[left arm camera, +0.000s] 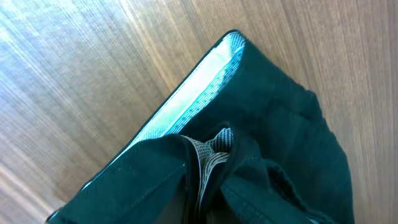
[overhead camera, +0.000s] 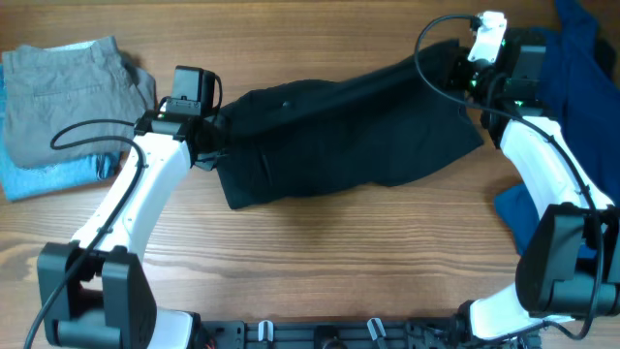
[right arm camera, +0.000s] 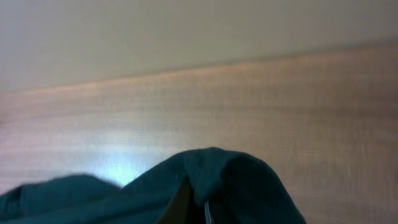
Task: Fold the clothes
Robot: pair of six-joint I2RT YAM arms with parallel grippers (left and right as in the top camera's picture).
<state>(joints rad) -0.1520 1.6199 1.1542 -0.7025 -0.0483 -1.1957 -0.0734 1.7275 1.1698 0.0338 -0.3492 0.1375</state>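
Currently dark garment (overhead camera: 339, 131) stretched between left hand (overhead camera: 215, 141) and right hand (overhead camera: 463, 79), both clamped on it; pale lining showing.

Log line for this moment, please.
dark garment: held at both ends | left jaws: shut on it | right jaws: shut on it | folded pile: left side

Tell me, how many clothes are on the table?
4: a dark garment stretched across the middle, a grey piece folded far left atop a light blue piece, and blue cloth at right, possibly hiding more.
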